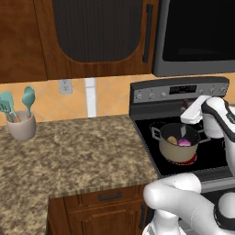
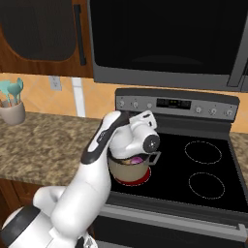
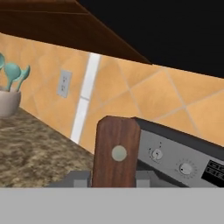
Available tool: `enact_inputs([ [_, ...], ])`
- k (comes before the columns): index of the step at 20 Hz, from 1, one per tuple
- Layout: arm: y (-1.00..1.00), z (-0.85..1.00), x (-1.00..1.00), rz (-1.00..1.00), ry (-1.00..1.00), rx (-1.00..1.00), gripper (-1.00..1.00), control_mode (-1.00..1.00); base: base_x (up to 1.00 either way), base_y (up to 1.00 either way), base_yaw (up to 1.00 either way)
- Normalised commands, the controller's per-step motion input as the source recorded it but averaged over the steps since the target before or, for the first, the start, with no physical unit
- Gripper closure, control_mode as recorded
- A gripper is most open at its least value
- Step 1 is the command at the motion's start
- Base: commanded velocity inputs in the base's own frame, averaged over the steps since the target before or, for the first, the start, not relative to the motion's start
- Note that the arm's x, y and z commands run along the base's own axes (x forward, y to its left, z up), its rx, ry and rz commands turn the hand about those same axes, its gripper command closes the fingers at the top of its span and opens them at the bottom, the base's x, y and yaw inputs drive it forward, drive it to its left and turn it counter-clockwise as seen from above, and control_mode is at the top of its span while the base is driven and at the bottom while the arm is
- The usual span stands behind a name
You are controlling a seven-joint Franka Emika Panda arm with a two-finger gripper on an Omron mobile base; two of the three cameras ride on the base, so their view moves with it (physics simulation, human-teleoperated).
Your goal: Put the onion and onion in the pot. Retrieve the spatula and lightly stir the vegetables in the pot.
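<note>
The two-finger gripper (image 3: pixel 114 177) is clamped on the slim dark brown wooden handle of the spatula (image 3: pixel 115 151); in the hand view the handle's rounded end with a pale round spot rises between the two grey fingertips (image 3: pixel 77 178) at 6 o'clock. In the left base view the white hand hangs just above the pot's rim, and a thin pale grey shaft drops from it into the pot; the blade itself cannot be made out.

The round beige-sided cooking pot (image 1: pixel 178 151) with a grey rim and loop handles sits on a glowing red burner (image 1: pixel 189 160) of the black stove top (image 2: pixel 208 164), at 3 o'clock in the left base view. Inside it lie the tan-yellow onion (image 1: pixel 172 140) and, just beside it toward 3 o'clock, the purple-magenta onion (image 1: pixel 184 142); whether they touch is unclear. In the right base view the arm covers only the upper back part of the pot.

Behind the pot, at 12 o'clock from it, runs the grey stove control panel with knobs (image 1: pixel 179 91). The speckled brown stone counter (image 1: pixel 69 151) stretches toward 9 o'clock, where a pale ceramic cup (image 1: pixel 21 126) holding teal long-handled utensils (image 1: pixel 27 101) stands against the orange tiled wall (image 1: pixel 110 94).
</note>
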Motion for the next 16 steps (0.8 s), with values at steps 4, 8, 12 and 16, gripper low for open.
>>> enact_inputs([
  [4, 0.11, 0.00, -0.12, -0.08, 0.00, 0.00, 1.00, -1.00, 0.00, 0.00, 0.00],
  [8, 0.18, 0.00, -0.10, -0.08, 0.01, 0.03, 1.00, -1.00, 0.00, 0.00, 0.00],
  [12, 0.00, -0.24, 0.16, -0.02, 0.07, 0.12, 1.00, -1.00, 0.00, 0.00, 0.00],
  [16, -0.01, -0.51, 0.38, 0.00, 0.10, 0.18, 1.00, -1.00, 0.00, 0.00, 0.00],
])
